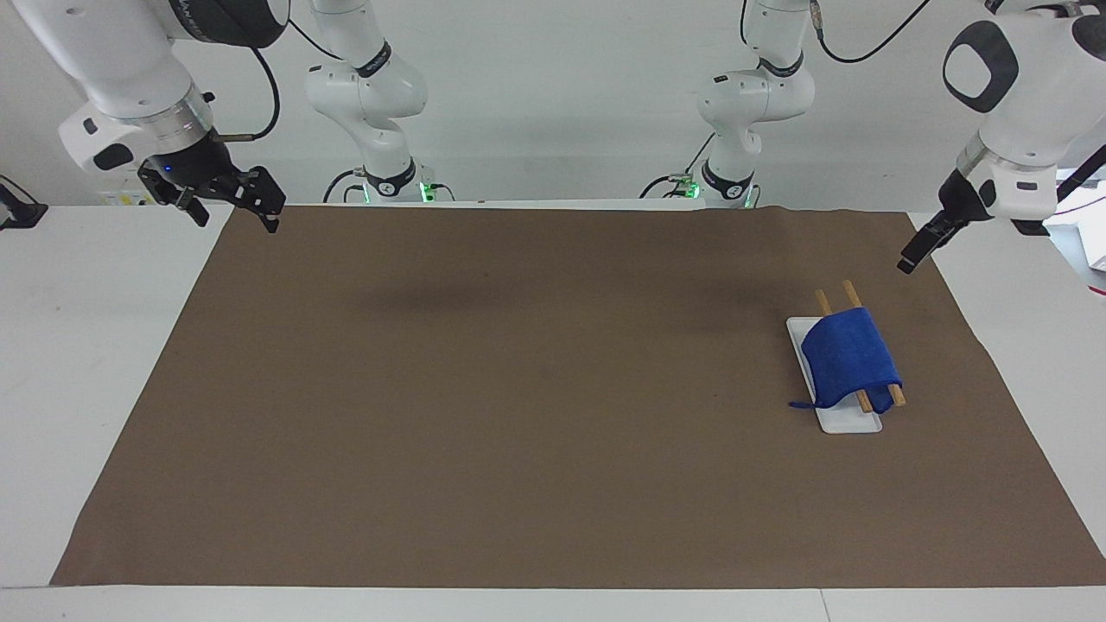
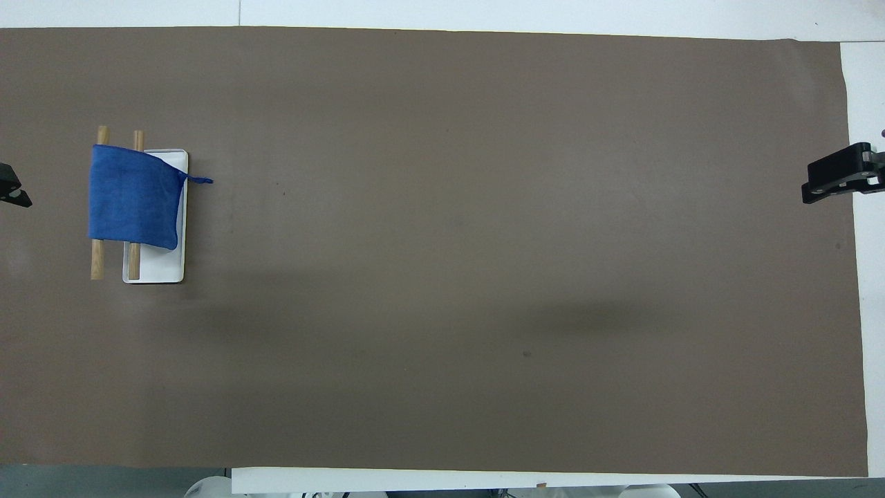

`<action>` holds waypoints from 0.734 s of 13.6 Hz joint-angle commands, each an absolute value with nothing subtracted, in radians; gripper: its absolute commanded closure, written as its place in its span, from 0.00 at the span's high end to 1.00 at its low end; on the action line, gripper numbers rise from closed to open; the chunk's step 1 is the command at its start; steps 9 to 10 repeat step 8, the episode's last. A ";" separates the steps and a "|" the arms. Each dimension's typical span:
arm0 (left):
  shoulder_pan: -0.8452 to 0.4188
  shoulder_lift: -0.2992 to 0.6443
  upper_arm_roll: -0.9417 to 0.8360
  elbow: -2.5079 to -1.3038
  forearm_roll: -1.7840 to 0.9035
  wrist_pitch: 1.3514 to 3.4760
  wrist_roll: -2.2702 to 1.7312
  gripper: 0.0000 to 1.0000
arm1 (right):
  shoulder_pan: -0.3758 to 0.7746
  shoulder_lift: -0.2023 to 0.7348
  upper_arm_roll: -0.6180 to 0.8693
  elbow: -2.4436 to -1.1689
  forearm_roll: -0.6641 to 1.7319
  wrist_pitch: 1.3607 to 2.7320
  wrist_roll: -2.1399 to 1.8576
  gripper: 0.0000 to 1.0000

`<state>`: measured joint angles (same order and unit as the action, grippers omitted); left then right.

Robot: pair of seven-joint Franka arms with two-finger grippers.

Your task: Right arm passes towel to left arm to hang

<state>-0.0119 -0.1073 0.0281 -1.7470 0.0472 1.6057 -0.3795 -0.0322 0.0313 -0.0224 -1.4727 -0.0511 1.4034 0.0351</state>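
Note:
The bright blue towel [image 1: 849, 360] hangs draped over two wooden rods [image 1: 850, 292] of a small rack with a white base [image 1: 851, 422], toward the left arm's end of the table. It also shows in the overhead view [image 2: 133, 196], its loop tag sticking out past the base [image 2: 155, 271]. My left gripper [image 1: 909, 262] is open and empty, raised in the air over the mat's corner, apart from the towel; only its tip shows in the overhead view [image 2: 10, 190]. My right gripper [image 1: 232, 207] waits open and empty over the mat's edge at the right arm's end, seen too in the overhead view [image 2: 836, 181].
A large brown mat [image 1: 518, 389] covers most of the white table. Nothing else lies on it besides the rack.

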 commanded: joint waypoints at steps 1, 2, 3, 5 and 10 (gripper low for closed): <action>-0.078 -0.043 0.040 -1.594 0.008 1.472 -0.307 1.00 | -0.040 0.006 -0.021 -1.500 -0.034 1.397 0.008 1.00; -0.104 -0.038 0.040 -1.577 0.014 1.436 -0.255 1.00 | -0.040 0.006 -0.021 -1.500 -0.034 1.397 0.008 1.00; -0.126 -0.037 0.041 -1.578 0.023 1.430 -0.151 1.00 | -0.040 0.006 -0.021 -1.500 -0.034 1.397 0.008 1.00; -0.126 -0.040 0.041 -1.578 0.018 1.425 -0.055 1.00 | -0.040 0.006 -0.021 -1.500 -0.034 1.397 0.008 1.00; -0.127 -0.038 0.043 -1.574 0.023 1.404 -0.054 1.00 | -0.040 0.006 -0.021 -1.500 -0.034 1.397 0.008 1.00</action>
